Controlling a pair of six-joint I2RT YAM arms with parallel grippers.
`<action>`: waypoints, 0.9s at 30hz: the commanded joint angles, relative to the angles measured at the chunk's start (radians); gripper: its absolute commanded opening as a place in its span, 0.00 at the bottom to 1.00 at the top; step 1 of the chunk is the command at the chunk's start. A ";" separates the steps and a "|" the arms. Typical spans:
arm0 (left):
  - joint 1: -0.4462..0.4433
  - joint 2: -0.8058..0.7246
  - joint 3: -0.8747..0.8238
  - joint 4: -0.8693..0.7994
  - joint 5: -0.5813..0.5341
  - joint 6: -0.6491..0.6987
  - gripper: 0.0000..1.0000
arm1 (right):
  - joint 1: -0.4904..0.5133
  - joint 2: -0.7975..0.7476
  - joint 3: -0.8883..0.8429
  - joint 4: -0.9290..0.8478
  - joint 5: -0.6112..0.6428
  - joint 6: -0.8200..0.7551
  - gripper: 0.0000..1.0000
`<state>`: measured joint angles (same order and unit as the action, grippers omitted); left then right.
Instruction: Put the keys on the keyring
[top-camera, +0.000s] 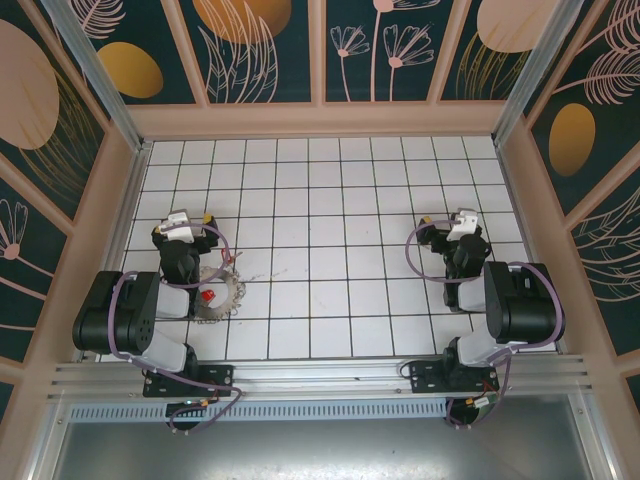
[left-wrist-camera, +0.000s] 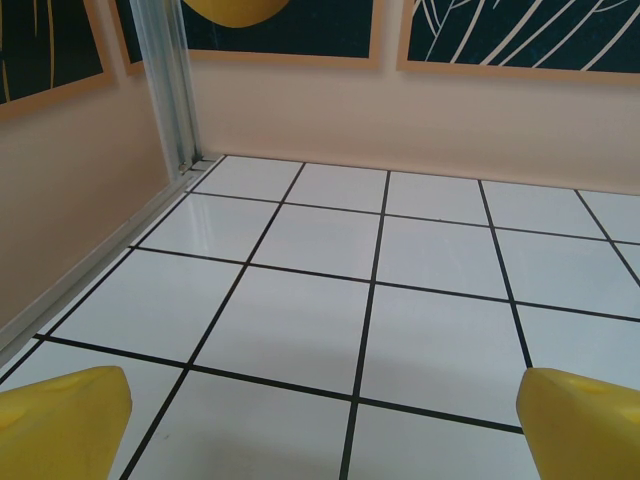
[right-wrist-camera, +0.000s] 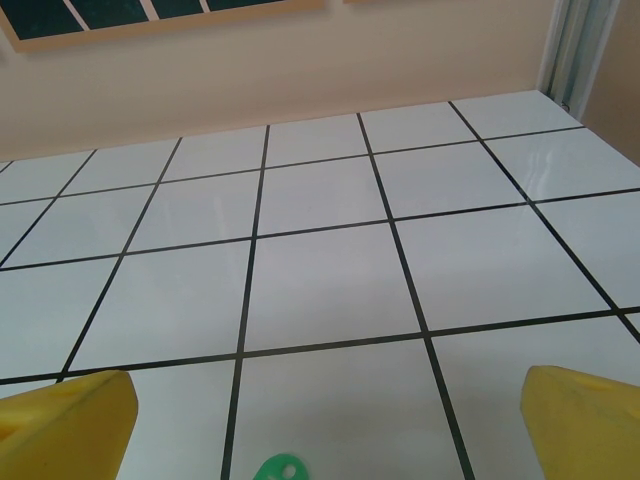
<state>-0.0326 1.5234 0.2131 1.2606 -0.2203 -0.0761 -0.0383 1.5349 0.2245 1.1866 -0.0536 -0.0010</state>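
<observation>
Glossy white tiles (left-wrist-camera: 300, 330), notched grey keyring (top-camera: 235, 291)

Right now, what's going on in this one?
Nothing is being handled yet. The left pincer and right pincer are both open and empty, hovering over the tiles. The keyring lies on the floor, partly covered by the left arm. A red-tagged key sits within its outline, but I cannot tell whether it is hooked on. A green tag peeks in just below the right pincer.
</observation>
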 joint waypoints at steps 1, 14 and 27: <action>0.007 -0.012 0.014 0.024 0.012 -0.002 0.99 | 0.006 -0.001 0.006 0.058 -0.002 -0.001 0.99; 0.007 -0.469 0.139 -0.669 -0.195 -0.219 0.99 | 0.026 -0.308 0.226 -0.642 0.095 0.149 0.99; 0.007 -0.522 0.344 -1.165 0.340 -0.541 0.98 | 0.092 -0.502 0.295 -0.979 -0.302 0.601 0.95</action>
<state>-0.0284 0.9531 0.5175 0.2588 -0.0902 -0.5327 0.0158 1.0874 0.5484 0.2375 -0.2497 0.4843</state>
